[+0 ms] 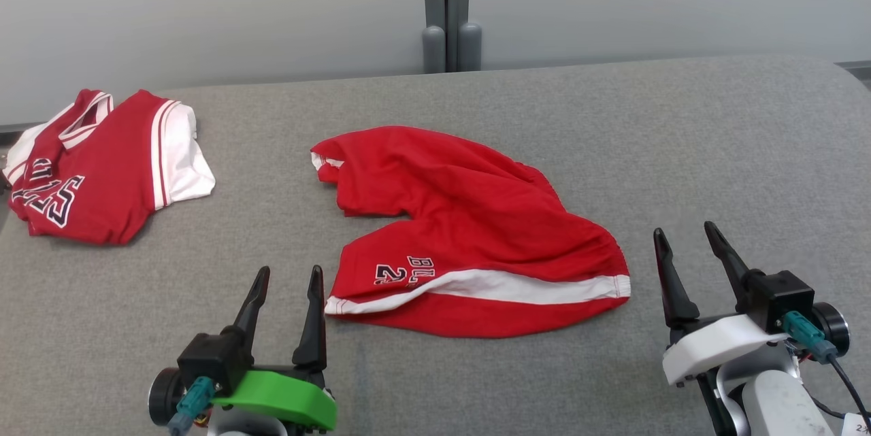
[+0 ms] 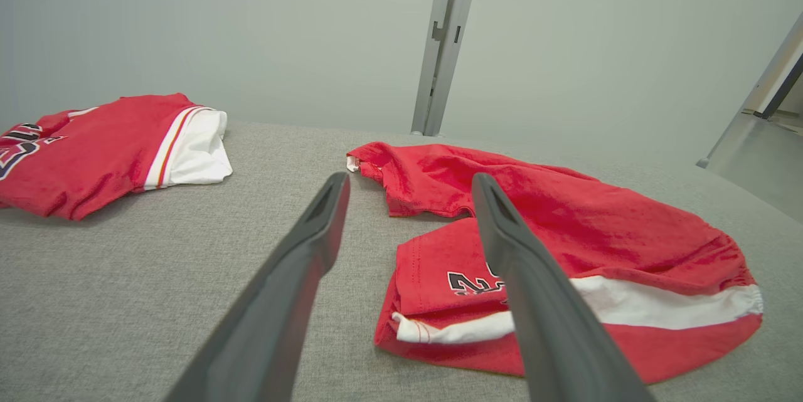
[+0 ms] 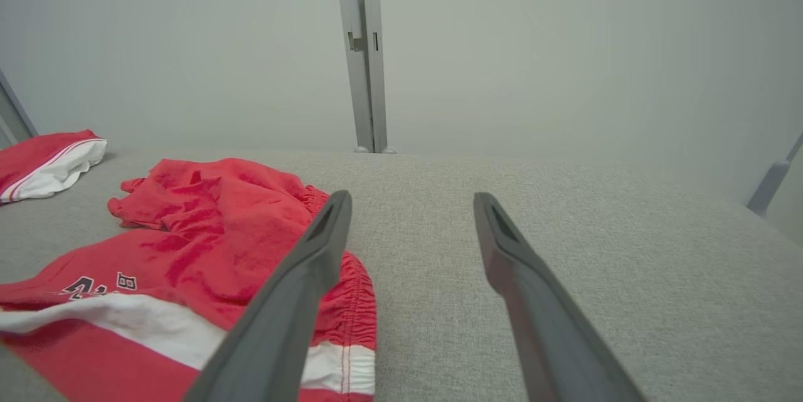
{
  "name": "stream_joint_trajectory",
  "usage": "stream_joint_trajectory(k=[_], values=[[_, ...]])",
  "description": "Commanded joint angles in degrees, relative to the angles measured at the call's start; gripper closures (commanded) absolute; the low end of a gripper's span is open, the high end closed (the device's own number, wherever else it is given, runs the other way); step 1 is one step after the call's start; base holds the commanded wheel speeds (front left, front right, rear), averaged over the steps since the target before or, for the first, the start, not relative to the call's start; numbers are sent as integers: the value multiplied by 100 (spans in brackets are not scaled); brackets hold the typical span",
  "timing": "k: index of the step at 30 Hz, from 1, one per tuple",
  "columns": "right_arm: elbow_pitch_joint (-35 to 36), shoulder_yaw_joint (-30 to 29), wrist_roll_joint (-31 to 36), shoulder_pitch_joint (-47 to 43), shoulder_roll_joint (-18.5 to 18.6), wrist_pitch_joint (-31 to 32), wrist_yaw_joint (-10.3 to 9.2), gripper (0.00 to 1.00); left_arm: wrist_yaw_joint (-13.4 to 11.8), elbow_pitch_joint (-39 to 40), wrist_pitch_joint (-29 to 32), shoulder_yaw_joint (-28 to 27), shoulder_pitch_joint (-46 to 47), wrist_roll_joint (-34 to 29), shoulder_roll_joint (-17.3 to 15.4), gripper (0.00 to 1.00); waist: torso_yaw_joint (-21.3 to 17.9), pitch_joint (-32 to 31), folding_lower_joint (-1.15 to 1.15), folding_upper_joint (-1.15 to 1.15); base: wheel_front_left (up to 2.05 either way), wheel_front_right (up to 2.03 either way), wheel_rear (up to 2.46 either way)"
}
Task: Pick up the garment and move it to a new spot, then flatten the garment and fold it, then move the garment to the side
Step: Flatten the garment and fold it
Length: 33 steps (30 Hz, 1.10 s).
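A pair of red shorts with a white stripe and dark lettering lies rumpled on the grey table, near its middle. The shorts lie just ahead and right of my left fingers, and the shorts spread to the left in the right wrist view. My left gripper hovers open near the shorts' lower left hem, holding nothing. To the right of the waistband end, my right gripper is open too, apart from the cloth.
A folded red and white jersey rests at the table's far left; the jersey also shows in the left wrist view. A grey post stands behind the table against a pale wall.
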<state>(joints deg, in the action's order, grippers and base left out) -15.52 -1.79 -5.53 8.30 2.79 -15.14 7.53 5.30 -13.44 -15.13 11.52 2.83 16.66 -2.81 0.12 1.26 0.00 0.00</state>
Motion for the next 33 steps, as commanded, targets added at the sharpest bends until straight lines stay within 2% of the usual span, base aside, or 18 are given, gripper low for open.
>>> stream_joint_trajectory(k=[1, 24, 28, 33], values=[[16, 13, -50, -91, 20, -1, -8, 0, 11, 11, -3, -12, -70, -1, -15, 0, 14, 1, 0, 0, 0, 0, 0], [16, 124, -70, -150, 20, -1, -8, 0, 18, -17, -3, -109, -156, -27, -15, 0, 104, -45, 0, 0, 0, 0, 0], [-186, 72, -19, -137, 19, -1, -8, 0, 22, -12, -3, -112, -148, -33, -15, 0, 121, 3, 0, 0, 0, 0, 0], [-860, 72, 219, 64, 21, -1, -8, 0, 27, -4, -3, -76, -76, -21, -15, 0, 192, 131, 0, 0, 0, 0, 0]])
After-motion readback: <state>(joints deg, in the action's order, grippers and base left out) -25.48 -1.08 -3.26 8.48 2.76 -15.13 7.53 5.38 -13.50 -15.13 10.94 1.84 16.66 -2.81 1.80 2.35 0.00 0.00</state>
